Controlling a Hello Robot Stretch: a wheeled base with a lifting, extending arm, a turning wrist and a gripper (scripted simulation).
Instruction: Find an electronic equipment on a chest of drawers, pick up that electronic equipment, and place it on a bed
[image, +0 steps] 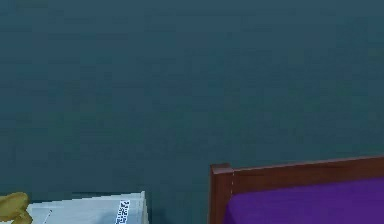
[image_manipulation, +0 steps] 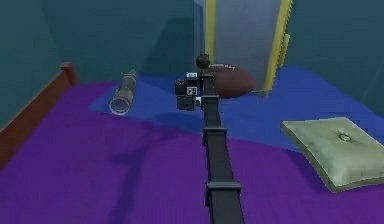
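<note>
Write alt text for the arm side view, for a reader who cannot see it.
A dark robot arm reaches out over a bed with a purple cover, its gripper near a brown football; whether it holds anything cannot be told. A grey cylinder lies at the left, a pale pillow at the right.

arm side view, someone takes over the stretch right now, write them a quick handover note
End effector: out over the bed's purple cover; cannot tell whether it holds anything.
Things: brown football just right of it in the view, grey cylinder and pillow also on the bed.
Done: robot at the bed, arm extended across it.
Left: confirm the electronic equipment is held, then probably set it on bare cover.
</note>
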